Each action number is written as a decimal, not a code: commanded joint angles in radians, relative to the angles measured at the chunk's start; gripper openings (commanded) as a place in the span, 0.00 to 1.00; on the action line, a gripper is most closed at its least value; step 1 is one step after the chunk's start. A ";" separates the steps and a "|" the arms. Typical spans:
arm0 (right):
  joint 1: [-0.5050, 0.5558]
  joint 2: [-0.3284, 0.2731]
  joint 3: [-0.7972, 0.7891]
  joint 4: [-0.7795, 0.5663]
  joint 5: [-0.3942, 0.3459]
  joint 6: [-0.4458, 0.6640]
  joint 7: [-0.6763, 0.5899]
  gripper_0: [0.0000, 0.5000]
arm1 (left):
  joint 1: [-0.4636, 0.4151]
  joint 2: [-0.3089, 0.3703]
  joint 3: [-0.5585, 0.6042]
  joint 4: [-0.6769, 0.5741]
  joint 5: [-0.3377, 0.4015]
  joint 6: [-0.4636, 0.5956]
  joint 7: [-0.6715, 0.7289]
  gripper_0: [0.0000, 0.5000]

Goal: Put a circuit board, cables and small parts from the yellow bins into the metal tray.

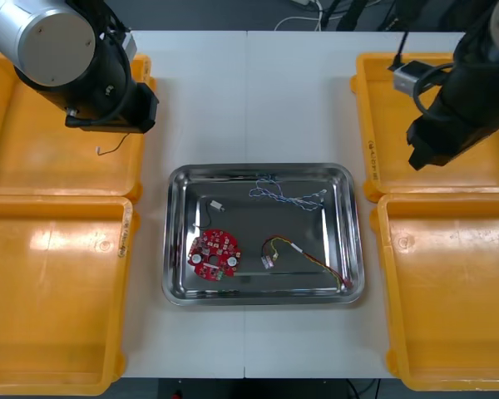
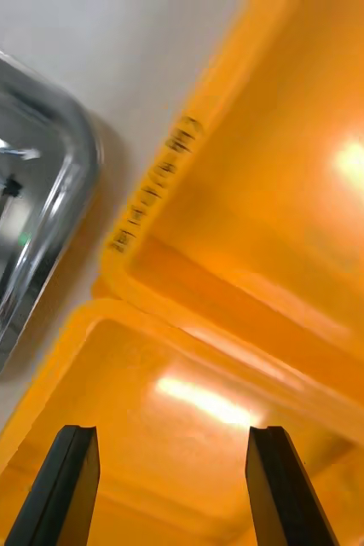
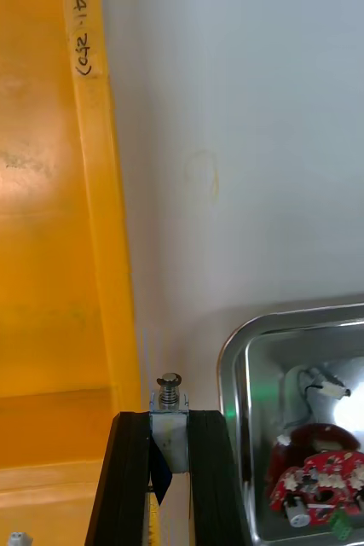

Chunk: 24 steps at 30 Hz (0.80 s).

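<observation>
My left gripper (image 3: 170,420) is shut on a small metal part (image 3: 170,431) with a round stud on top. It hovers over the table strip between the far left yellow bin (image 3: 28,256) and the metal tray (image 3: 233,375). In the tray (image 1: 176,274) lie a round red circuit board (image 1: 214,253), a blue and white cable (image 1: 283,195), a red and yellow cable (image 1: 303,256) and a small white connector (image 1: 217,204) with a thin wire. My right gripper (image 2: 173,437) stands open with nothing between its fingers, above the ridge where the two right bins (image 2: 258,256) meet.
The left arm (image 1: 83,66) covers the inner corner of the far left bin (image 1: 33,141), and a thin wire (image 1: 110,149) trails beside it. The right arm (image 1: 457,108) hangs over the far right bin (image 1: 382,133). Both near bins (image 1: 50,291) look bare.
</observation>
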 commanded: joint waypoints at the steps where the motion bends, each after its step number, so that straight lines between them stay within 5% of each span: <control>1: -0.022 -0.109 -0.058 -0.001 -0.060 -0.037 -0.094 1.00 | 0.011 -0.035 -0.029 -0.078 -0.047 0.008 0.094 0.00; 7: 0.072 -0.160 -0.141 0.008 -0.088 -0.087 -0.215 1.00 | 0.031 -0.054 -0.080 -0.126 -0.073 0.013 0.122 0.00; 24: 0.239 -0.203 -0.263 0.000 -0.083 -0.204 -0.260 1.00 | 0.043 -0.162 -0.249 -0.130 -0.201 -0.027 0.283 0.00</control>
